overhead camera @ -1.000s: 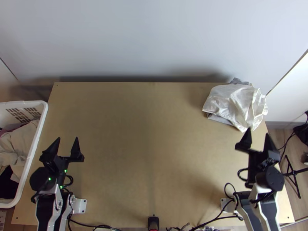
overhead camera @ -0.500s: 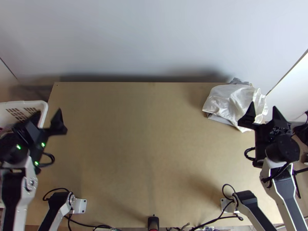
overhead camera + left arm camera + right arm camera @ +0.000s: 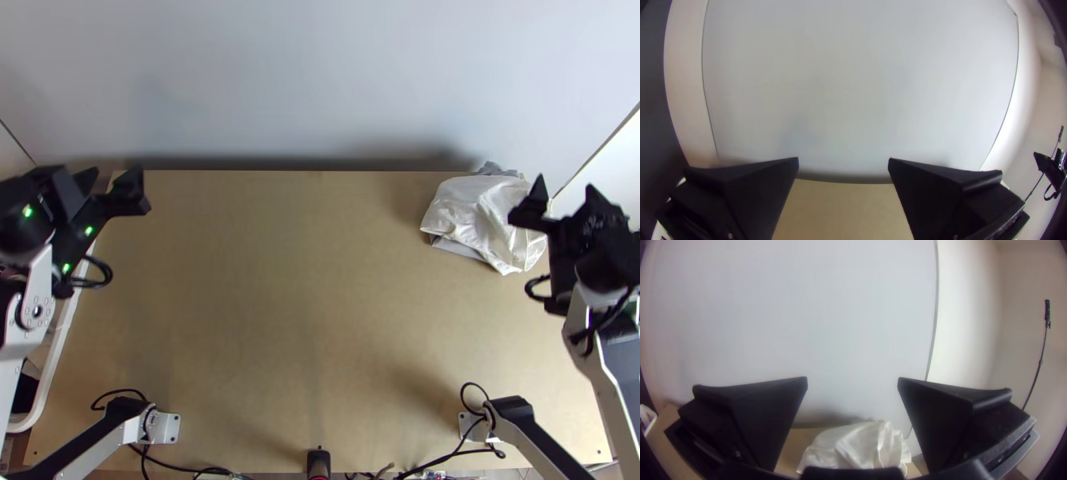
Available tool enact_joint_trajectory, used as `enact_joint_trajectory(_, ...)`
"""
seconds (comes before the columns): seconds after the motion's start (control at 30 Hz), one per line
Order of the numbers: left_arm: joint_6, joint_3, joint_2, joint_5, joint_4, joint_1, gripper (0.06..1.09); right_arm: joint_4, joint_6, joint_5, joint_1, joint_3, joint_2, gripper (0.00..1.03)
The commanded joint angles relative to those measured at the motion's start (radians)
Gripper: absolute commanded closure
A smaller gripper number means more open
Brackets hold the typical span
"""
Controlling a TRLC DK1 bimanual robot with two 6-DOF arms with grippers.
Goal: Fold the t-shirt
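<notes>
1. Left gripper (image 3: 110, 178): raised near the tabletop's far left corner, fingers set wide apart, nothing between them. It has just moved forward and outward from its place above the near left part of the tabletop (image 3: 312, 280).
2. Right gripper (image 3: 566, 186): fingers likewise wide, holding nothing. It has advanced toward the far right corner.
3. Meaning for the task: both arms appear to be at the positioning stage; folding has not begun. With both grippers free, the likely next step is to bring the left one down to the basket and pick up a garment.
4. White cloth (image 3: 476, 208): just to the left of the right gripper, partly behind its fingers in the top view. It lies loosely bunched on a grey cloth (image 3: 460, 246); no gripper holds it.
5. Basket (image 3: 58, 352): on the base side of the left gripper, at the tabletop's left edge. Dark cloth (image 3: 22, 400) lies inside.
6. T-shirt location: cannot be confirmed. It may be in the basket or in the pile beside the right gripper.
7. Difference from the earlier frames: both arms reach farther forward, and the left arm now covers much of the basket. The pile is unchanged.
8. Caution: the left gripper could catch the basket rim when lowered.
</notes>
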Motion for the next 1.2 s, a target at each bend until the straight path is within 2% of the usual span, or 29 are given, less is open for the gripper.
enact_joint_trajectory(0.0, -0.04, 0.136, 0.159, -0.028, -0.091, -0.079, 0.11, -0.098, -0.004, -0.01, 0.04, 0.218, 0.182, 0.09)
enact_joint_trajectory(0.3, -0.057, 0.14, 0.277, -0.088, -0.114, -0.03, 0.11, -0.123, 0.033, -0.01, 0.046, 0.251, 0.314, 0.09)
enact_joint_trajectory(0.53, -0.065, 0.099, 0.3, -0.089, -0.205, 0.19, 0.11, -0.136, 0.027, -0.008, 0.066, 0.17, 0.291, 0.08)
enact_joint_trajectory(0.67, 0.015, -0.004, 0.269, -0.086, -0.203, 0.363, 0.11, -0.129, 0.027, -0.008, 0.074, 0.135, 0.277, 0.08)
enact_joint_trajectory(0.77, 0.067, -0.088, 0.243, -0.043, -0.197, 0.49, 0.11, -0.115, 0.027, -0.008, 0.078, 0.104, 0.274, 0.08)
enact_joint_trajectory(1.17, 0.29, -0.398, 0.205, 0.075, 0.044, 0.894, 0.11, -0.041, -0.011, 0.021, 0.098, 0.043, 0.274, 0.08)
